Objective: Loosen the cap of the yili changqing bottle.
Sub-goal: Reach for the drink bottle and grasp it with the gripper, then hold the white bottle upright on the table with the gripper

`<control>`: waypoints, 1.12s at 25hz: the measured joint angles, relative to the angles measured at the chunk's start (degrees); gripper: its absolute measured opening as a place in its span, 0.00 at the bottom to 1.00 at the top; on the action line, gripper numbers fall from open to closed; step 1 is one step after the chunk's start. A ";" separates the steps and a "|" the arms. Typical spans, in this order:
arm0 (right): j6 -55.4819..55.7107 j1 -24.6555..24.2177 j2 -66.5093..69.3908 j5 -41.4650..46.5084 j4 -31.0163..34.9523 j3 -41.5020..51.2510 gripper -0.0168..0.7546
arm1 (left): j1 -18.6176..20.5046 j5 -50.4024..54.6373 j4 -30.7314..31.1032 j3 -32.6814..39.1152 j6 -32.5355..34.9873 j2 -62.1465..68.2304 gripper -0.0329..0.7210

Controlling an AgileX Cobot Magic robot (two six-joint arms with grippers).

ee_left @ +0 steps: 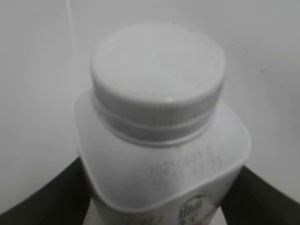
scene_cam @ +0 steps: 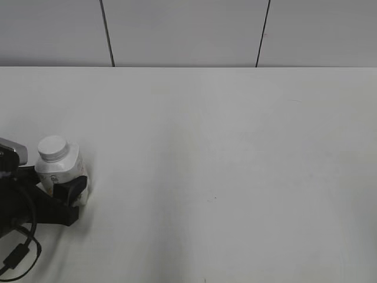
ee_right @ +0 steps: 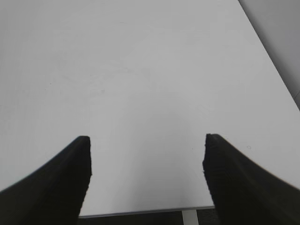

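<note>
The yili changqing bottle [scene_cam: 59, 171] stands upright at the far left of the white table, a small squarish white bottle with printed label. Its round white cap [scene_cam: 53, 148] sits on the neck. My left gripper [scene_cam: 63, 187] is shut on the bottle's body, black fingers on both sides. In the left wrist view the cap [ee_left: 158, 77] fills the upper frame, the bottle shoulder [ee_left: 164, 164] is below it, and the gripper [ee_left: 157, 201] fingers flank the body. My right gripper [ee_right: 146, 161] is open and empty above the table's edge, and does not show in the exterior view.
The white table [scene_cam: 224, 165] stretches right and back to a grey panelled wall [scene_cam: 188, 29]. A black cable [scene_cam: 17, 253] loops by the left arm. In the right wrist view the table's edge [ee_right: 150, 212] and a leg lie below the fingers.
</note>
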 joint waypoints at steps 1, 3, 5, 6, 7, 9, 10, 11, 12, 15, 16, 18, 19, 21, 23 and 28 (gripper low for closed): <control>0.00 0.00 0.00 0.00 0.00 0.00 0.78 | 0.00 -0.04 0.02 0.11 0.00 0.00 0.68; 0.00 0.00 0.00 0.00 0.00 0.00 0.78 | 0.00 -0.31 0.06 0.42 0.00 0.00 0.67; 0.00 0.00 0.00 0.00 0.00 0.00 0.78 | 0.00 -0.36 0.06 0.48 0.00 0.00 0.67; 0.00 0.00 0.00 0.00 0.00 0.00 0.78 | 0.00 -0.36 0.06 0.48 0.00 0.00 0.67; 0.00 0.00 0.00 0.00 0.00 0.00 0.78 | 0.00 -0.36 0.06 0.48 0.00 0.00 0.66; 0.00 0.00 0.00 0.00 0.00 0.00 0.78 | 0.00 -0.36 0.20 0.48 0.00 0.00 0.65; 0.00 0.00 0.00 0.00 0.00 0.00 0.78 | 0.00 -0.36 0.35 0.48 0.00 0.00 0.65; 0.00 0.00 0.00 0.00 0.00 0.00 0.78 | 0.00 -0.36 0.43 0.49 0.00 0.00 0.65; 0.00 0.00 0.00 0.00 0.00 0.00 0.78 | 0.00 -0.36 0.55 0.49 0.00 0.00 0.65; 0.00 0.00 0.00 0.00 0.00 0.00 0.78 | 0.00 -0.36 0.82 0.49 0.00 0.00 0.65; 0.00 0.00 0.00 0.00 0.00 0.00 0.78 | 0.00 -0.36 0.88 0.49 0.00 0.00 0.65; 0.00 0.00 0.00 0.00 0.00 0.00 0.78 | 0.00 -0.36 1.28 0.49 0.00 0.00 0.65; 0.00 0.00 0.00 0.00 0.00 0.00 0.78 | 0.00 -0.36 1.83 0.49 0.00 0.00 0.65; 0.00 0.00 0.17 0.23 0.00 -0.14 0.78 | 0.00 -0.36 3.45 0.40 0.00 0.00 0.65; 0.00 0.00 2.11 0.24 0.06 -0.71 0.78 | 0.00 0.16 5.72 -0.23 0.00 0.00 0.65; 0.00 0.00 9.23 -0.03 0.33 -2.04 0.78 | 0.00 2.30 10.37 -4.06 0.00 0.49 0.65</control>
